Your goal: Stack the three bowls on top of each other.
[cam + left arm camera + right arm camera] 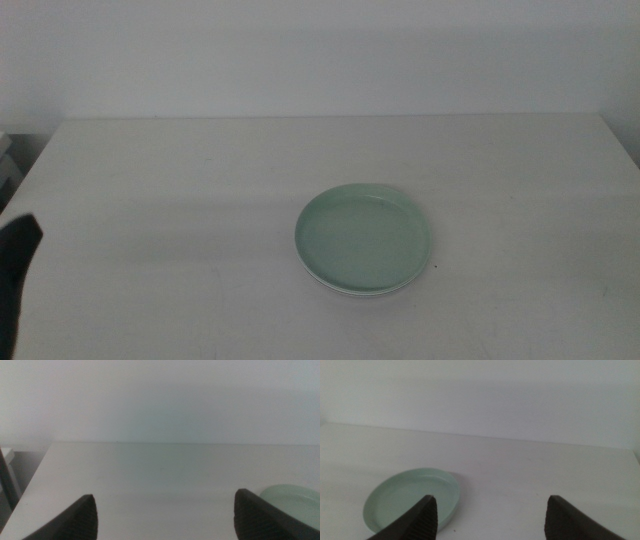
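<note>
The mint green bowl (363,238) sits right of the table's middle, on top of another dish of which only a pale white rim (345,289) shows. The grey bowl is not visible. My left gripper (165,520) is open and empty; it shows as a dark shape at the left edge of the middle view (15,262), well left of the bowls. The green bowl's edge shows in the left wrist view (295,501). My right gripper (490,520) is open and empty, out of the middle view, with the green bowl (410,501) in front of one jaw.
The white table (200,180) ends at a plain pale wall at the back. A pale object stands off the table's far left corner (6,165).
</note>
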`<state>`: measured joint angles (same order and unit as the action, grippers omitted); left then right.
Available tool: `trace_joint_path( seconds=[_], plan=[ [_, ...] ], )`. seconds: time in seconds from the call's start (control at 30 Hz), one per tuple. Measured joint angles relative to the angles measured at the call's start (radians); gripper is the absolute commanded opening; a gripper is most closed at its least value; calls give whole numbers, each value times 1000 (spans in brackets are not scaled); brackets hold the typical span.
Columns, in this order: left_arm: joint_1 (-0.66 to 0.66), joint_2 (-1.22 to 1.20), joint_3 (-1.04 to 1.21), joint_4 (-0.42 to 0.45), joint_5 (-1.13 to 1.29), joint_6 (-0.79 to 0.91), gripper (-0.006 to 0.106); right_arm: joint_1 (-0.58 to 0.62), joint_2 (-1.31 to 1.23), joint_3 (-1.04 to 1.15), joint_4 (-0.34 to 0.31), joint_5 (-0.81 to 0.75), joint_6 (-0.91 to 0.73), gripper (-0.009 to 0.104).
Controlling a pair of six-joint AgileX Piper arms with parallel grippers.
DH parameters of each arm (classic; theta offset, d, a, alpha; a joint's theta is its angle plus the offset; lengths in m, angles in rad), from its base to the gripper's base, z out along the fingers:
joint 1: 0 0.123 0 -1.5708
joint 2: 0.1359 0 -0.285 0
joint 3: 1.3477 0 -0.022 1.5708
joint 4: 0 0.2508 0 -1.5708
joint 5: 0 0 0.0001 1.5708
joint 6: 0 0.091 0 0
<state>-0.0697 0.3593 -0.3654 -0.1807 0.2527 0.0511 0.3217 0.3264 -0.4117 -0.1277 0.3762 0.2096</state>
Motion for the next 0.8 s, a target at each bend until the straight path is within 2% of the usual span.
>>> trace_joint_path(
  seconds=[0.1, 0.23, 0.43, 0.8],
  plan=[
    [0, -79, 62, 20, 0, 0, 105, -34, -67, 50, -8, -1, 0, 55],
    [0, -189, 165, 65, 0, 0, 105, -150, -167, 125, -1, -8, 0, 55],
    [0, -336, 322, 82, 1, 0, 105, -294, -299, 258, 73, -9, 0, 55],
    [0, -372, 394, 95, 12, 0, 105, -319, -336, 430, 96, -8, 0, 55]
  ],
)
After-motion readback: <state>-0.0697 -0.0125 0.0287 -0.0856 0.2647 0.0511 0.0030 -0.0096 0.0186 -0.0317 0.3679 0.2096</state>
